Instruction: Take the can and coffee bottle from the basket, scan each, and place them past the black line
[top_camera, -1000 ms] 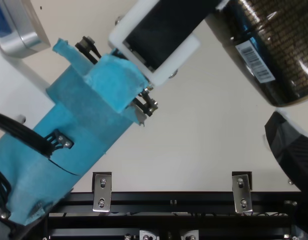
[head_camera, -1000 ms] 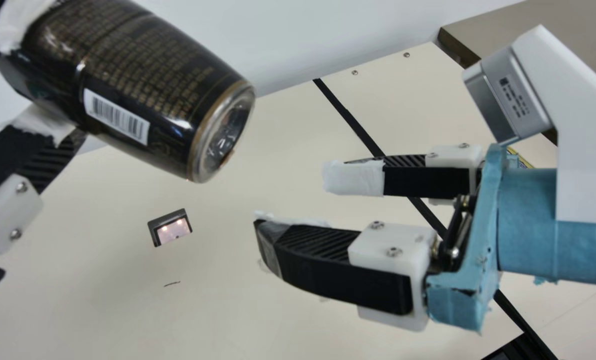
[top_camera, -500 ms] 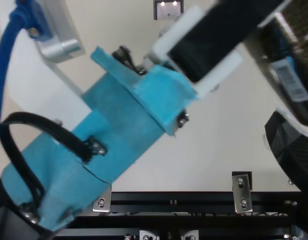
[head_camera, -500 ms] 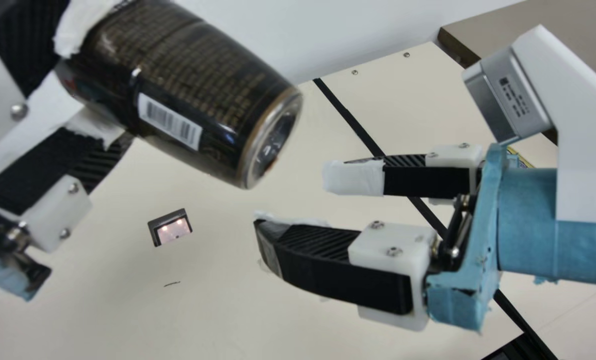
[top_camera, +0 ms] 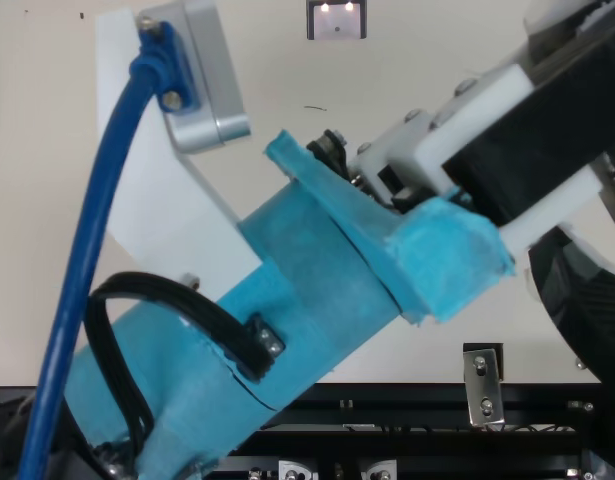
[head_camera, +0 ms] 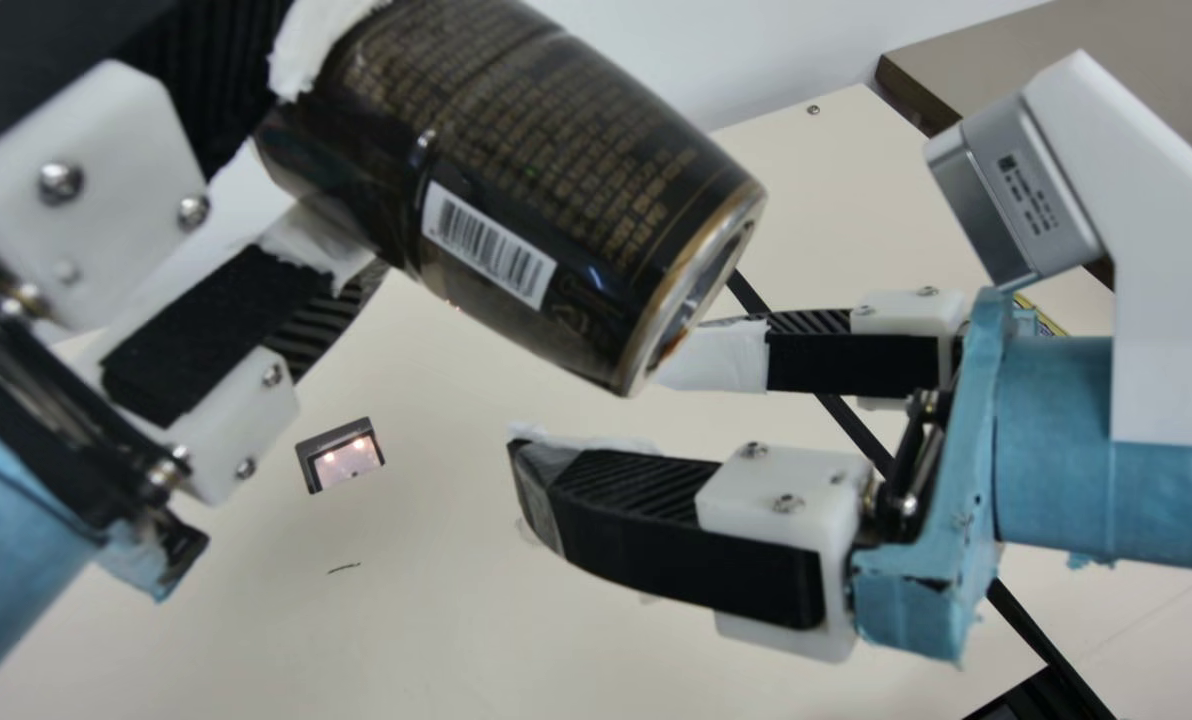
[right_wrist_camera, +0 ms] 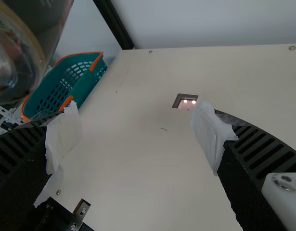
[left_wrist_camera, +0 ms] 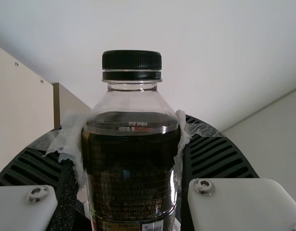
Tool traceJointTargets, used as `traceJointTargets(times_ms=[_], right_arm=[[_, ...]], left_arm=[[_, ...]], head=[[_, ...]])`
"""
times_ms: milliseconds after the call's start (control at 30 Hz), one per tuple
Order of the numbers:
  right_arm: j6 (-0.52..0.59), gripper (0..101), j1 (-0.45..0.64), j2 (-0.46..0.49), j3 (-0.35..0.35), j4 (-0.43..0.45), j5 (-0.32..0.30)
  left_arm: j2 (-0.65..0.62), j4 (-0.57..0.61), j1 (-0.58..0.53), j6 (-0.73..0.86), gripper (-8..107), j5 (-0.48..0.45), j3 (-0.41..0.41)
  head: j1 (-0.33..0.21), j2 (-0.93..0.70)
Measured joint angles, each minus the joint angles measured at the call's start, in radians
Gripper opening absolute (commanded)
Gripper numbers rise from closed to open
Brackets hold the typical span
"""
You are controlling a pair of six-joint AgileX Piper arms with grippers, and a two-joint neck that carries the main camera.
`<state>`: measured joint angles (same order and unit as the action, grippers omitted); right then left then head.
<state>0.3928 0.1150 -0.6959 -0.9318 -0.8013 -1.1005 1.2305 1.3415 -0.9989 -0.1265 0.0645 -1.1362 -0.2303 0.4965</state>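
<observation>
- While the cream bench [head_camera: 406, 620] is spreading beneath both arms, the black line [head_camera: 853, 430] is running slantwise across it, passing behind the right fingers in the main view
- The left arm [top_camera: 317, 260], wrapped in light blue, is reaching across the top view, its blue cable [top_camera: 87, 260] trailing alongside
- The right arm [head_camera: 1146, 500] is extending in from its own side in the main view, also wearing blue wrapping
- In the right wrist view, the teal basket [right_wrist_camera: 87, 84] with orange trim is sitting beside the bench
- The left fingers [head_camera: 206, 330] are clamping the coffee bottle between their white-covered tips, parted only by its width
- The right fingers [head_camera: 676, 550] are standing wide apart, holding nothing
- The coffee bottle [head_camera: 546, 150] is hanging tilted above the bench, its base pointing toward the right fingers and lying near them; whether they are touching, I cannot tell
- The scanner [head_camera: 341, 455] is sitting in the bench surface, two small lights glowing within it
- The barcode [head_camera: 489, 245] is facing the main camera from the bottle's side
- In the left wrist view, the black cap [left_wrist_camera: 132, 60] is closing the bottle's neck
</observation>
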Motion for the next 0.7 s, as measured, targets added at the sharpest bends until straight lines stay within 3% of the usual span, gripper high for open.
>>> traceJointTargets(times_ms=[700], right_arm=[[0.000,101,0.000,0.000,0.000,0.000,0.000]], left_arm=[[0.000,-0.001,0.006,0.009,10,0.009,0.002]], head=[[0.000,0.000]])
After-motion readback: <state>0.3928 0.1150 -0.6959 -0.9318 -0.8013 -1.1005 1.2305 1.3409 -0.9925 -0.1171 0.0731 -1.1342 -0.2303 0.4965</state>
